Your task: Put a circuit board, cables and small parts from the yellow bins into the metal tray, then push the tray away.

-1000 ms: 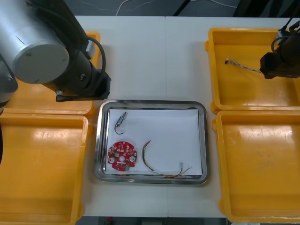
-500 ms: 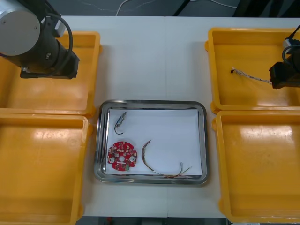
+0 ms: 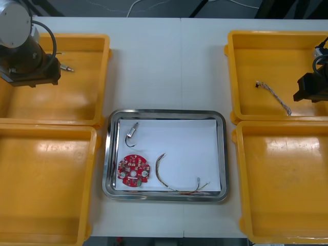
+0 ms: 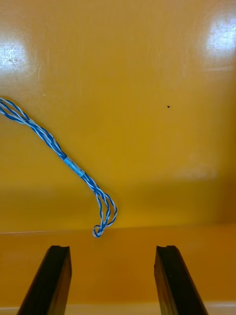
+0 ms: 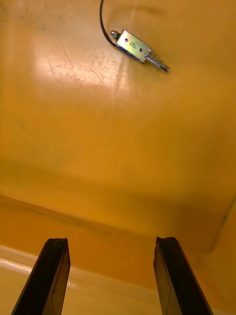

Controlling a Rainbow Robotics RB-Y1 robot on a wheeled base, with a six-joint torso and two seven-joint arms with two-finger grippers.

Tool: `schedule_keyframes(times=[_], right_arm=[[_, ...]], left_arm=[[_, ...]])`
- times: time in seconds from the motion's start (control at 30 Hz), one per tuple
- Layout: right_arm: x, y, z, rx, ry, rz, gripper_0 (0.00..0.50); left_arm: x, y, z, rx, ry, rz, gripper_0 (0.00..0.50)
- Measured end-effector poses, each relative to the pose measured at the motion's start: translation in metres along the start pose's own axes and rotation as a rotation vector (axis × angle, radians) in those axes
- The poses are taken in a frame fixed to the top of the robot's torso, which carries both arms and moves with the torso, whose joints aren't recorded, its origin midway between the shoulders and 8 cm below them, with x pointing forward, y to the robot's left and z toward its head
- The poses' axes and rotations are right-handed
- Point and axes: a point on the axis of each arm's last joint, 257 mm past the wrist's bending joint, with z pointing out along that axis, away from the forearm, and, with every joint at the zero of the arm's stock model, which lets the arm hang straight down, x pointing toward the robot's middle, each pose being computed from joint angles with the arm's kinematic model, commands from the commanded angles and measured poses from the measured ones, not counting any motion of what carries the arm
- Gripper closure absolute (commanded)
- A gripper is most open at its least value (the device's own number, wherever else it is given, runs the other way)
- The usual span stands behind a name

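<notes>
Loading under way. I hold both pincers wide open and empty: left gripper (image 5: 112, 241) above the far left bin (image 3: 77, 102), short of one small metal part (image 5: 133, 45); right gripper (image 4: 113, 248) above the far right bin (image 3: 256, 51), near one blue and white cable (image 4: 73, 167). Next, I judge, each must advance, descend, close. Four yellow bins (image 3: 46, 179); the metal tray (image 3: 164, 111) holds one circuit board (image 3: 133, 171), one red and yellow cable (image 3: 179, 183), a second small part (image 3: 132, 134).

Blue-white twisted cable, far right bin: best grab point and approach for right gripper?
Grip the twisted blue and white cable at its banded middle, coming straight down with the open right gripper straddling it crosswise. It lies flat on the yellow bin floor; its looped end crowds the wall.
</notes>
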Motion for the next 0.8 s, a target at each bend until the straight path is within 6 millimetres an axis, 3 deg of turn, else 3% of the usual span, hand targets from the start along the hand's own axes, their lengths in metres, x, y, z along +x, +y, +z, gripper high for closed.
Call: schedule_keyframes(times=[0.2, 0.33, 0.5, 0.8], right_arm=[[-0.001, 0.001, -0.001, 0.000, -0.004, -0.098, 0.000], [-0.002, 0.001, -0.001, 0.001, -0.006, -0.286, 0.000], [-0.005, 0.004, 0.001, 0.005, -0.015, -0.318, 0.000], [-0.006, 0.006, 0.011, 0.002, 0.011, -0.543, 0.000]], left_arm=[[-0.010, 0.003, 0.001, 0.021, -0.020, -0.118, 0.000], [-0.017, 0.001, 0.005, 0.041, -0.036, -0.309, 0.000], [-0.022, -0.001, 0.006, 0.058, -0.044, -0.535, 0.000], [-0.031, 0.008, 0.012, 0.046, -0.047, -0.598, 0.000]])
